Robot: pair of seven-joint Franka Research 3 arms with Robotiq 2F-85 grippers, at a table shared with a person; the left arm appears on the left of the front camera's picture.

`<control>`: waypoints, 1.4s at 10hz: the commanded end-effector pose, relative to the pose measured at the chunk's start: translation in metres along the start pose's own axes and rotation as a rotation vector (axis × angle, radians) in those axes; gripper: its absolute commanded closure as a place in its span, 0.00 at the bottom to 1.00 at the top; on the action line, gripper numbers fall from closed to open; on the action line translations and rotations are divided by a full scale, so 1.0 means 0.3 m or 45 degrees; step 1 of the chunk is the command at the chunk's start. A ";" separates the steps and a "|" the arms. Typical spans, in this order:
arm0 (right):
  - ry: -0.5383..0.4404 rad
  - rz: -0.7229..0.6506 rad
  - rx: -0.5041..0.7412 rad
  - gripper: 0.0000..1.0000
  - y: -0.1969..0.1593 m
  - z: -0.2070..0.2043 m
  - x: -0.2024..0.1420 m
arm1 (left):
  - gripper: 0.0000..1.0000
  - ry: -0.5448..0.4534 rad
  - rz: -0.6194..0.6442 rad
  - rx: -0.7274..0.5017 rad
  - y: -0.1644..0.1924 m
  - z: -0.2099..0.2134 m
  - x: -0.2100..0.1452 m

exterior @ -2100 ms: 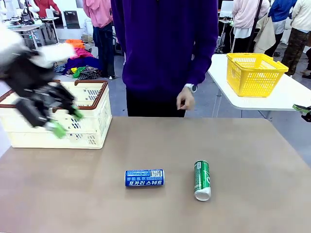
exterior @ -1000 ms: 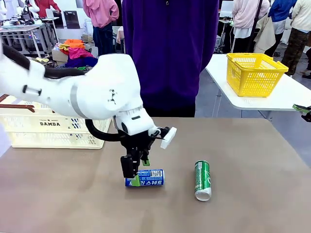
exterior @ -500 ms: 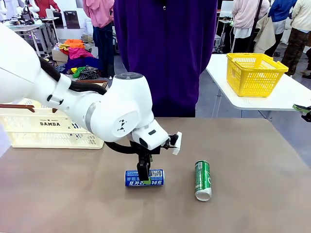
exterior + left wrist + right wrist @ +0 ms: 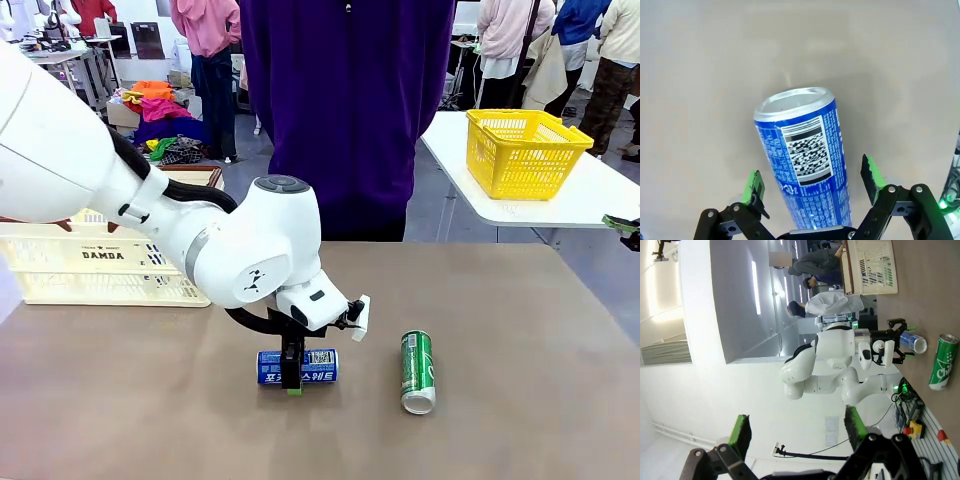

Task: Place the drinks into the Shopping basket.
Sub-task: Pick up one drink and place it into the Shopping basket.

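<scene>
A blue drink can (image 4: 312, 366) lies on its side mid-table. My left gripper (image 4: 292, 374) is down over it, open, its green pads (image 4: 754, 187) standing either side of the can (image 4: 802, 160) with gaps showing. A green drink can (image 4: 416, 370) lies to the right of it, untouched. The cream Shopping basket (image 4: 100, 262) stands at the table's far left. My right gripper (image 4: 797, 432) is open and holds nothing; its wrist view looks from afar at the blue can (image 4: 914, 341), the green can (image 4: 942, 368) and the basket (image 4: 870, 267).
A person in a purple top (image 4: 345, 110) stands at the far edge of the table. A yellow mesh basket (image 4: 525, 150) sits on a white side table at the right. My left arm's white elbow (image 4: 250, 250) bulks between the basket and the cans.
My left gripper has come from over the cream basket to the blue can and dropped lower around it. Both cans lie where they were.
</scene>
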State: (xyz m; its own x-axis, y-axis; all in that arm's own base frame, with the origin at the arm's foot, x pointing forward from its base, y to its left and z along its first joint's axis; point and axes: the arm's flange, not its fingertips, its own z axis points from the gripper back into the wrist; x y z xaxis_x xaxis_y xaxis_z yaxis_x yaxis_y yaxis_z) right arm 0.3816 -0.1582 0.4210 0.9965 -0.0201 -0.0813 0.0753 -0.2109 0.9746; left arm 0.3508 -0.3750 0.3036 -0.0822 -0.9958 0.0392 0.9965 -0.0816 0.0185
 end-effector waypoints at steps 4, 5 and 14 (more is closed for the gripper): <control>-0.007 -0.017 0.018 0.00 0.017 0.006 0.002 | 0.63 0.013 0.024 0.037 -0.005 -0.004 0.019; -0.007 -0.017 0.018 0.00 0.017 0.006 0.002 | 1.00 0.013 0.029 0.046 -0.008 -0.003 0.018; -0.007 -0.017 0.018 0.00 0.017 0.006 0.002 | 1.00 -0.046 0.747 0.033 -0.029 0.797 -0.259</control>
State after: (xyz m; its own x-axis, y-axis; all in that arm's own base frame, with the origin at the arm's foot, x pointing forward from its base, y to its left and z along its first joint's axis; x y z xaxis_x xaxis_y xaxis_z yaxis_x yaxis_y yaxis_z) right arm 0.3816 -0.1582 0.4209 0.9965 -0.0201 -0.0817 0.0757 -0.2110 0.9745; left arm 0.3461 -0.2985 0.5073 0.3300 -0.9399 0.0877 0.9426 0.3331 0.0222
